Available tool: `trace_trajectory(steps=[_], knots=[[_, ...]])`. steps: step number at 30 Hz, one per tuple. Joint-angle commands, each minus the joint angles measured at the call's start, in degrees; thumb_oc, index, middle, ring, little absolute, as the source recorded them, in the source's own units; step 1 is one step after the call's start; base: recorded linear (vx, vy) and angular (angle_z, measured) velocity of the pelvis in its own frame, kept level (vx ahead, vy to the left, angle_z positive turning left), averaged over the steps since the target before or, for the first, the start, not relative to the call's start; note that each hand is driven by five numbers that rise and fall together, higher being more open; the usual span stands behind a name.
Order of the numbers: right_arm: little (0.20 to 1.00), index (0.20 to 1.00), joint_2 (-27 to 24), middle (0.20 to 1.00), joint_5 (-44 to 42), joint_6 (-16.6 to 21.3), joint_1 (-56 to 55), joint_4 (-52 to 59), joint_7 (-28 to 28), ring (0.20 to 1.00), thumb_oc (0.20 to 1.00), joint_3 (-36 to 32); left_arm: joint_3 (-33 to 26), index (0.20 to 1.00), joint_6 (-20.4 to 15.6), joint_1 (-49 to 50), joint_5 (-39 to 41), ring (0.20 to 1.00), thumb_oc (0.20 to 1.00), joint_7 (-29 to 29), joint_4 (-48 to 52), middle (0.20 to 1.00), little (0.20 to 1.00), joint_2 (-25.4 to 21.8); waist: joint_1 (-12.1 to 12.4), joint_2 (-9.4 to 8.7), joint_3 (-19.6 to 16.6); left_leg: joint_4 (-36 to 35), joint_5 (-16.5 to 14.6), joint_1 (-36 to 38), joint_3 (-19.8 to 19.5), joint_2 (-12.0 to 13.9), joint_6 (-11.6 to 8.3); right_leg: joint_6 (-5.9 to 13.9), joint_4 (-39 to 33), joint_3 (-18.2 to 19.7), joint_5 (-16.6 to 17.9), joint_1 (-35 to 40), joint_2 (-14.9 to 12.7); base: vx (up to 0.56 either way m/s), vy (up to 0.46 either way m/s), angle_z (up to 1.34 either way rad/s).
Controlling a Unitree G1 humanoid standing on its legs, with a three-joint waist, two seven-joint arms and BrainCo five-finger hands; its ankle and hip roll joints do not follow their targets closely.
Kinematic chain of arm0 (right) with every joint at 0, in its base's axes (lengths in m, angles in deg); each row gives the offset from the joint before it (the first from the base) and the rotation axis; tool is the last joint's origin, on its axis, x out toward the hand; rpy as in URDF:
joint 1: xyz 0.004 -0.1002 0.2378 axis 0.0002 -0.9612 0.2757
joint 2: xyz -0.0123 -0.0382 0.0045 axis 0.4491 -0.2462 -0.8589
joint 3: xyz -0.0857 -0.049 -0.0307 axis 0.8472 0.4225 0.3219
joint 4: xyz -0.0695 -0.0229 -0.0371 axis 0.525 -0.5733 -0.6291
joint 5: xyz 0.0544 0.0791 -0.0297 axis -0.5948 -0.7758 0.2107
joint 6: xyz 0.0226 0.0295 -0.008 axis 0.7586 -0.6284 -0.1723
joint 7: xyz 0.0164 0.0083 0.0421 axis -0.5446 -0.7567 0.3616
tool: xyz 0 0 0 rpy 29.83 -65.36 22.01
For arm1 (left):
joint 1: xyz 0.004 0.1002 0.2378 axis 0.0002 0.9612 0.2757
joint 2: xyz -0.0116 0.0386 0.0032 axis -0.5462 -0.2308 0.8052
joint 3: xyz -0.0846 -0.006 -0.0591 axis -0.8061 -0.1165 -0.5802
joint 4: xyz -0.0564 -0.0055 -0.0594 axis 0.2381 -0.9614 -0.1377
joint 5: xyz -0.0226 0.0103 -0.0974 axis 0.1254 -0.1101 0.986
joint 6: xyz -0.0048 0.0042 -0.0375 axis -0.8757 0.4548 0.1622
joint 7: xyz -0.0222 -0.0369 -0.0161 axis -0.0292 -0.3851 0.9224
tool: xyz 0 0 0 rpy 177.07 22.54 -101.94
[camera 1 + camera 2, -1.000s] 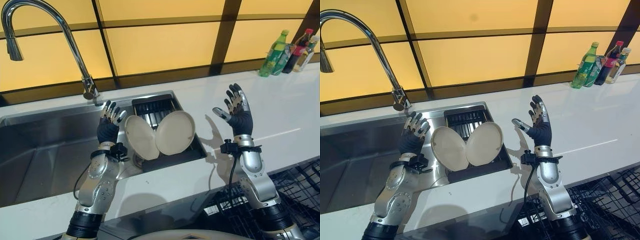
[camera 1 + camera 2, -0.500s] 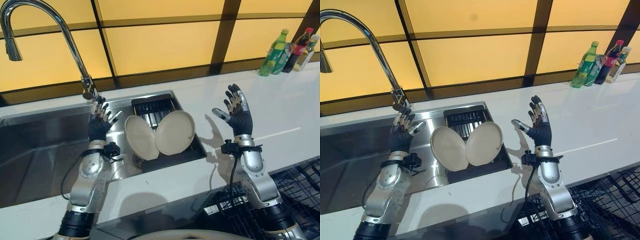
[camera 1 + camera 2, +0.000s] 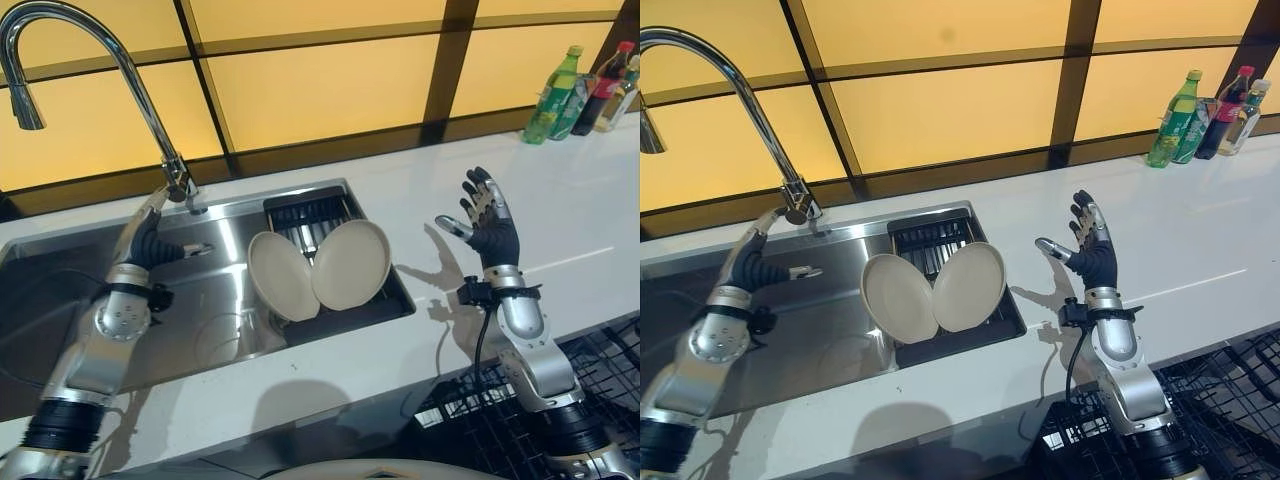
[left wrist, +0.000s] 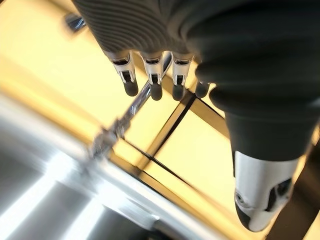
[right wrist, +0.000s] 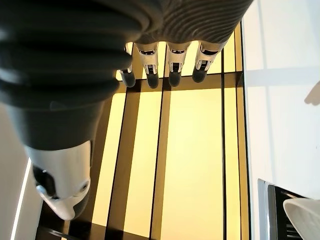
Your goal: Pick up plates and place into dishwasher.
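Cream plates [image 3: 320,270] lean in sink [image 3: 90,300], both hands open.

Lighting: bright, warm backlit wall panels [image 3: 320,85]; sharp shadows on tabletop [image 3: 560,230]; glare in sink [image 3: 60,300]; left wrist view blurred.

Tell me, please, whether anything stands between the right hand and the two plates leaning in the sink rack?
Nothing visible does. The right hand hangs open above the white counter, and bare counter and the sink's rim lie between it and the plates in the rack. The left hand, open, is over the basin by the tap.
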Motion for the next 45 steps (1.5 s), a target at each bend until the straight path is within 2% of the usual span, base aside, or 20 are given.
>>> trace_trajectory(steps=[1, 8, 14, 19, 22, 27, 32, 34, 37, 39, 45], knots=[[1.0, 1.0, -1.39, 1.0, -1.88, 2.22, 5.27, 0.03, 1.39, 1.0, 1.0, -2.23, -1.79, 1.0, -3.32, -5.38, -8.93, 1.0, 1.0, -2.63, -3.98, 1.0, 1.0, -6.08, -0.31, -1.23, -1.73, 0.41, -2.59, 1.91, 2.99, 0.21, 0.6, 2.12, 0.34, 0.3, 2.18, -2.12, -2.43, 0.02, 0.034, -0.02], [1.0, 1.0, -2.58, 1.0, -2.66, 2.2, 5.66, -0.63, 1.68, 1.0, 1.0, -1.88, 2.07, 1.0, -8.64, -6.13, -21.38, 1.0, 1.0, -4.9, -5.38, 1.0, 1.0, -10.97, -0.78, -1.29, -1.77, 0.41, -2.74, 1.6, 3.27, -0.17, 0.76, 2.43, 0.38, 0.78, 2.53, -2.65, -2.66, 0.04, 0.037, -0.01], [1.0, 1.0, -3.35, 1.0, -3.24, 2.58, 5.42, -1.48, 1.32, 1.0, 1.0, -0.73, 6.74, 1.0, -13.66, -7.81, -27.84, 1.0, 1.0, -12.39, -5.52, 1.0, 1.0, -14.38, -1.41, -1.38, -1.94, 0.41, -2.95, 1.52, 3.89, -0.57, 1.02, 2.67, 0.41, 1.14, 2.83, -2.99, -2.86, 0.05, 0.036, -0.06], [1.0, 1.0, -3.43, 1.0, -3.37, 2.91, 5.23, -1.79, 1.45, 1.0, 1.0, 0.0, 11.61, 1.0, -17.49, -10.61, -34.73, 1.0, 1.0, -17.78, -5.63, 1.0, 1.0, -15.99, -2.09, -1.58, -2.17, 0.41, -3.23, 1.4, 4.56, -0.84, 1.28, 2.88, 0.45, 1.44, 3.12, -3.38, -3.02, 0.05, 0.019, -0.05], [1.0, 1.0, -3.73, 1.0, -3.61, 2.9, 5.24, -2.0, 0.91, 1.0, 1.0, 0.69, 14.92, 1.0, -18.44, -11.92, -37.7, 1.0, 1.0, -20.71, -5.3, 1.0, 1.0, -16.38, -2.43, -1.73, -2.23, 0.41, -3.36, 1.44, 4.8, -1.0, 1.42, 3.02, 0.49, 1.76, 3.31, -3.56, -3.12, 0.06, 0.02, -0.02], [1.0, 1.0, -3.56, 1.0, -3.52, 3.38, 4.89, -2.49, 0.61, 1.0, 1.0, 1.55, 18.84, 1.0, -21.12, -13.75, -40.76, 1.0, 1.0, -22.92, -5.21, 1.0, 1.0, -16.33, -2.87, -2.01, -2.49, 0.41, -3.62, 1.45, 5.51, -1.11, 1.73, 3.23, 0.4, 2.17, 3.47, -3.77, -3.21, 0.05, 0.01, -0.07], [1.0, 1.0, -3.94, 1.0, -3.67, 3.23, 4.9, -2.71, 0.71, 1.0, 1.0, 1.85, 23.36, 1.0, -26.29, -15.18, -43.01, 1.0, 1.0, -14.81, -3.53, 1.0, 1.0, -17.32, -3.36, -2.11, -2.45, 0.41, -3.69, 1.53, 6.06, -1.17, 1.91, 3.53, 0.55, 2.4, 3.63, -4.0, -3.31, 0.05, 0.018, -0.06], [1.0, 1.0, -4.4, 1.0, -4.05, 3.28, 5.21, -3.11, 0.6, 1.0, 1.0, 2.16, 25.86, 1.0, -27.2, -16.26, -42.52, 1.0, 1.0, -8.26, -2.68, 1.0, 1.0, -18.11, -3.58, -2.14, -2.36, 0.41, -3.82, 1.63, 6.08, -1.25, 2.01, 3.64, 0.57, 2.44, 3.62, -4.0, -3.3, 0.05, 0.018, -0.02], [1.0, 1.0, -5.12, 1.0, -4.52, 2.76, 5.5, -2.9, 0.53, 1.0, 1.0, 2.21, 27.52, 1.0, -27.04, -17.23, -40.12, 1.0, 1.0, -1.02, -1.72, 1.0, 1.0, -19.63, -3.67, -2.19, -2.3, 0.41, -3.94, 1.69, 6.18, -1.36, 2.12, 3.89, 0.59, 2.52, 3.63, -4.06, -3.4, 0.03, 0.012, -0.03], [1.0, 1.0, -5.72, 1.0, -5.04, 2.44, 5.63, -2.67, -0.14, 1.0, 1.0, 2.44, 28.04, 1.0, -25.59, -17.84, -37.92, 1.0, 1.0, 3.51, -0.81, 1.0, 1.0, -20.64, -3.64, -2.27, -2.16, 0.41, -4.02, 1.81, 6.2, -1.45, 2.23, 3.99, 0.54, 2.64, 3.69, -4.01, -3.37, 0.03, -0.003, -0.03], [1.0, 1.0, -6.32, 1.0, -5.82, 2.19, 3.97, -1.65, 0.07, 1.0, 1.0, 0.99, 26.63, 1.0, -24.29, -16.46, -34.57, 1.0, 1.0, 15.2, 1.85, 1.0, 1.0, -21.03, -3.53, -2.32, -2.08, 0.41, -4.04, 1.75, 6.06, -1.56, 2.44, 4.17, 0.59, 2.58, 3.73, -4.12, -3.3, 0.0, 0.0, 0.0]])
